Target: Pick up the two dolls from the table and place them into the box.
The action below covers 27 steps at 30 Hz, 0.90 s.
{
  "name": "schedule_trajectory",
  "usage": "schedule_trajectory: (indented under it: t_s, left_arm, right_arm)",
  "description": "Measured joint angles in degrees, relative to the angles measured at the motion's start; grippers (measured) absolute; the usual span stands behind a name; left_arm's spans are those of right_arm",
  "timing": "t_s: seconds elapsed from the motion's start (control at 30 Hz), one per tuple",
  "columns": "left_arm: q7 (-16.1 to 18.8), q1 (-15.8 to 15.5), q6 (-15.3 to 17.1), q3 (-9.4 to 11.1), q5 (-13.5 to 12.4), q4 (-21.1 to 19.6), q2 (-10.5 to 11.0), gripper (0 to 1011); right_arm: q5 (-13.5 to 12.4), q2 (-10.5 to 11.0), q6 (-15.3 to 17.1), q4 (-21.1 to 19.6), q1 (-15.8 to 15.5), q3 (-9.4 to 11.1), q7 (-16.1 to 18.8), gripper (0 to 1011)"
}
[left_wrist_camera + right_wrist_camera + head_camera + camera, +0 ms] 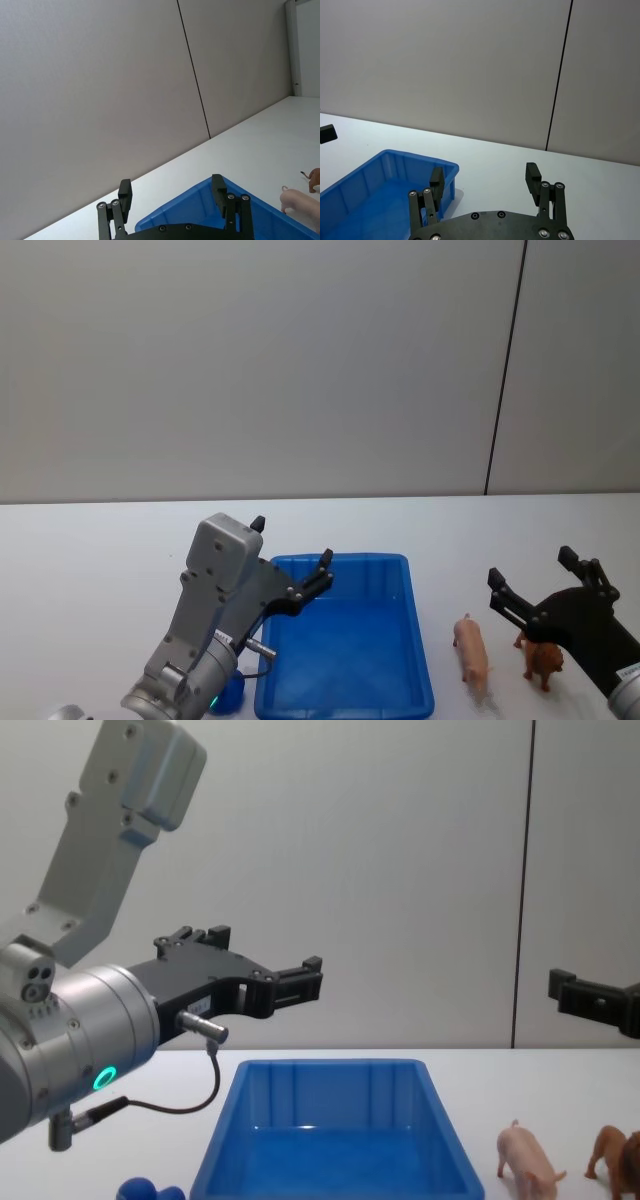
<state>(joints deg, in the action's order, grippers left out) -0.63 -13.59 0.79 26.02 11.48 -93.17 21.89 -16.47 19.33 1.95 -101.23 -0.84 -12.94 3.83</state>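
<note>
One pale pink pig (pixel 472 648) and one brown animal (pixel 543 664) with a darker mane, two in all, stand on the table just right of the one blue box (pixel 419 635). The pig is the nearer of the two to the box and is apart from its right wall. The brown animal stands close on the pig's right.

There are two grippers. The left gripper (pixel 291 541) hangs in the air over the box's left side, its fingers spread wide and holding nothing. The right gripper (pixel 531 565) hangs well above the pig and the brown animal at the near right, its fingers also spread and holding nothing.

The white table (pixel 100 560) is plain and matte and runs back to a grey panelled wall (pixel 250 360). One dark vertical seam (pixel 506 370) divides the wall right of centre.

In the head view the right gripper's body overlaps the top of the brown animal, and the left arm covers part of the box's left wall. One small dark blue object (pixel 230 692) sits on the table at the box's near left corner, half hidden behind the arm; what it is cannot be told. In the chest view the right edge cuts off the brown animal, and the right gripper is cut there too, with one finger showing high above the table.
</note>
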Motion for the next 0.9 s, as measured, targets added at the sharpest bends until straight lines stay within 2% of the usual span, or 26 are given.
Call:
schedule_trajectory:
  t_s: [0.9]
  left_arm:
    - [0.0,0.0,0.0,0.0,0.0,0.0,0.0,1001]
  right_arm:
    - [-0.3,0.5,0.1,0.3,0.1,0.5,0.5,1001]
